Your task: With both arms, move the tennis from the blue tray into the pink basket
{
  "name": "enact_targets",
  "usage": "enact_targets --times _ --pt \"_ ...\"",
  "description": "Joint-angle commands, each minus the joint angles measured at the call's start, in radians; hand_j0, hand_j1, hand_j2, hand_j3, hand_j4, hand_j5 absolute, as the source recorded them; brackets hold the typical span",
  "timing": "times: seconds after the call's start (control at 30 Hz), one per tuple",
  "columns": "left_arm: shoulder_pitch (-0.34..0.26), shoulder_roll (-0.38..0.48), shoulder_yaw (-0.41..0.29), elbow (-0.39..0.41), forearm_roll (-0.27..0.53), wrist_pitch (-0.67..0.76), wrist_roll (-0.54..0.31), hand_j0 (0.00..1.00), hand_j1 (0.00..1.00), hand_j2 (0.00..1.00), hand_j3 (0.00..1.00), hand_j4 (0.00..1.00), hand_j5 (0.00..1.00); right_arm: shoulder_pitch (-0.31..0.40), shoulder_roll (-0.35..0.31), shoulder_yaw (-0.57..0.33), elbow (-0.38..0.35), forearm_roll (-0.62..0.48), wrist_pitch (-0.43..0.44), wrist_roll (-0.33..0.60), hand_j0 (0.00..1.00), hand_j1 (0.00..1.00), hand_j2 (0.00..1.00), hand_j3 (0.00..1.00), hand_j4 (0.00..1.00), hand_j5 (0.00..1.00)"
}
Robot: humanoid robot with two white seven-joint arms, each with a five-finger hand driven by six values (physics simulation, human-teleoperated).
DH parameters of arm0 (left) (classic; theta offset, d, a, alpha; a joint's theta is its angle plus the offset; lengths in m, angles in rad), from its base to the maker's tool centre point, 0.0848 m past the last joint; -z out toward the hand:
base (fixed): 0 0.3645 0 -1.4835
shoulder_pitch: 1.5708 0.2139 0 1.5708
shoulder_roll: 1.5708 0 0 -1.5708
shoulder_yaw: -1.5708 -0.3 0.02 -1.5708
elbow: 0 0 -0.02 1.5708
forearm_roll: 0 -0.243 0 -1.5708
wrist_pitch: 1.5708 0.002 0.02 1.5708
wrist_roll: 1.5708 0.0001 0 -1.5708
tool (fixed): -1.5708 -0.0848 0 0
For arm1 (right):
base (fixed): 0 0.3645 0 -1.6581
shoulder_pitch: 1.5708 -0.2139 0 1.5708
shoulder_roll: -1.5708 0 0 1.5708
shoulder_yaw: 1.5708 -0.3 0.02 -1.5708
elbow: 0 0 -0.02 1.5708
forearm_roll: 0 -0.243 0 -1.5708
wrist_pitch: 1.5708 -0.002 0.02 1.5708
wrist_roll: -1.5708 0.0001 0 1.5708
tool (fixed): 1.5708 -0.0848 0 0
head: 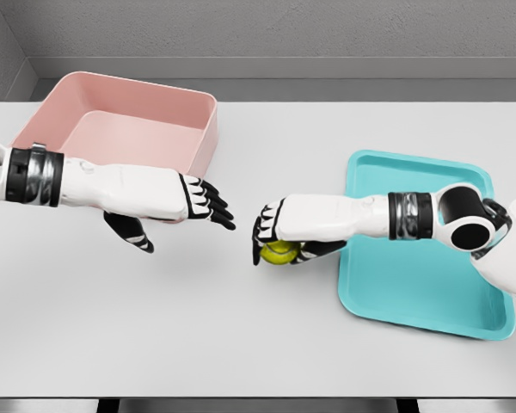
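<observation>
The big white table holds everything. The pink basket sits at its far left corner. The blue tray lies near the right edge. The left hand hangs just in front of the basket with fingers spread, holding nothing. The right hand is wrapped around the yellow tennis ball, near the middle of the table, just left of the tray.

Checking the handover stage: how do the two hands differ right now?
The right hand is curled over the tennis ball; the left hand holds nothing, fingers extended. The right hand sits between the blue tray and table centre; the left hand is beside the pink basket. Both face each other above the table.
</observation>
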Motion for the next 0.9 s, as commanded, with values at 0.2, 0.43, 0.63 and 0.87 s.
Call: enact_targets --times 0.2,0.43,0.63,0.87 --pt "0.020 0.043 0.010 -0.015 0.006 -0.004 0.000 1.00 1.00 1.00 1.00 1.00 1.00 -0.040 0.078 0.082 0.079 0.031 0.003 0.003 0.56 0.56 0.56 0.56 0.56 0.56" --pt "0.015 0.102 0.051 -0.020 0.013 -0.003 0.000 1.00 1.00 1.00 1.00 1.00 1.00 -0.072 0.115 0.134 0.169 0.034 0.003 0.001 0.56 0.56 0.56 0.56 0.56 0.56" --pt "0.018 0.113 0.050 -0.022 0.014 -0.009 0.000 1.00 1.00 1.00 1.00 1.00 1.00 -0.094 0.133 0.164 0.183 0.034 0.003 0.003 0.56 0.56 0.56 0.56 0.56 0.56" --pt "0.020 0.116 0.051 -0.020 0.014 -0.010 0.000 1.00 1.00 1.00 1.00 1.00 1.00 -0.107 0.153 0.181 0.202 0.036 0.003 0.003 0.56 0.56 0.56 0.56 0.56 0.56"
